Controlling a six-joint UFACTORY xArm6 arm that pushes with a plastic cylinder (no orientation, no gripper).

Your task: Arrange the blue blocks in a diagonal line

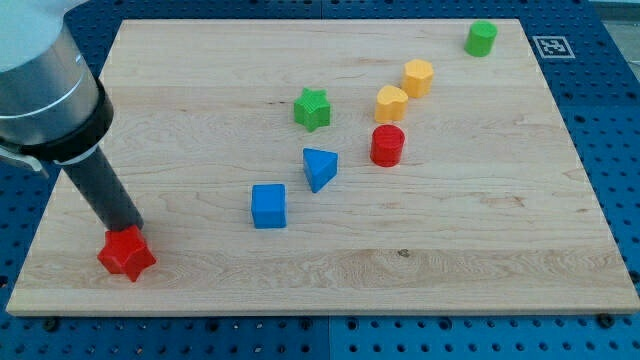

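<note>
Near the view's bottom left, our tip [130, 232] is resting against the top of a red star block [127, 253], well apart from the task's pieces. We are carrying no hand, only the dark rod [103, 190], so nothing is opening or closing. On the wooden bench [480, 250], the blue cube [268, 206] and the blue triangular block [319, 168] are lying near the middle, already sitting roughly on a rising slant. We are judging that any nudge should come from behind one blue block, steering clear of the green star [312, 108] and red cylinder [387, 145]. The tip's very end is being partly hidden behind the red star, so contact is hard to confirm.
</note>
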